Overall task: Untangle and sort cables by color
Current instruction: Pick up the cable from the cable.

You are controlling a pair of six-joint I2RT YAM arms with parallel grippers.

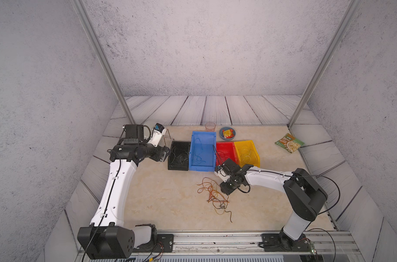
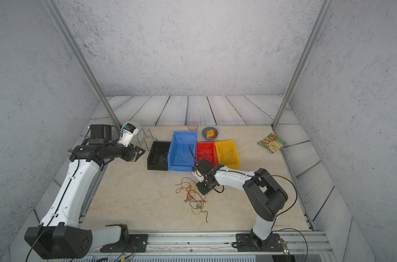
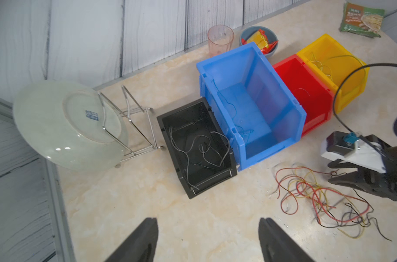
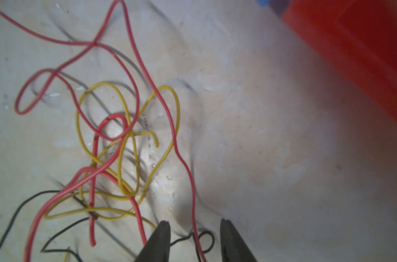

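Marble-look table (image 1: 161,204): beige top, closed in by grey panels (image 1: 34,113) at the sides and back, with a metal rail (image 1: 215,240) along the near edge. A broad bare stretch lies between the left arm (image 1: 116,188) and the tangle.
Blue bin (image 1: 201,168): the tallest of a row of four toward the back, with blue strands inside.
Other bins: the black bin (image 1: 179,168), red bin (image 1: 224,146) and yellow bin (image 1: 239,145) stand side by side against the blue one, which sits between black and red. Grey-black strands lie in the black bin and yellow ones in the yellow.
Plate (image 3: 57,127): leans in a wire rack (image 3: 145,136) just beside the black bin.
Left gripper (image 3: 210,238): raised above the table near the black bin, jaws spread wide, holding and touching nothing.
Right gripper (image 4: 194,223): low over the table in front of the red bin, jaws partly apart. A red strand (image 4: 193,192) runs through the gap; whether a pad touches it cannot be told.
Cables (image 1: 215,195): a loose tangle of red, yellow and black on the bare table in front of the bins, well apart from the near rail. Its bin-side edge is at the right gripper.
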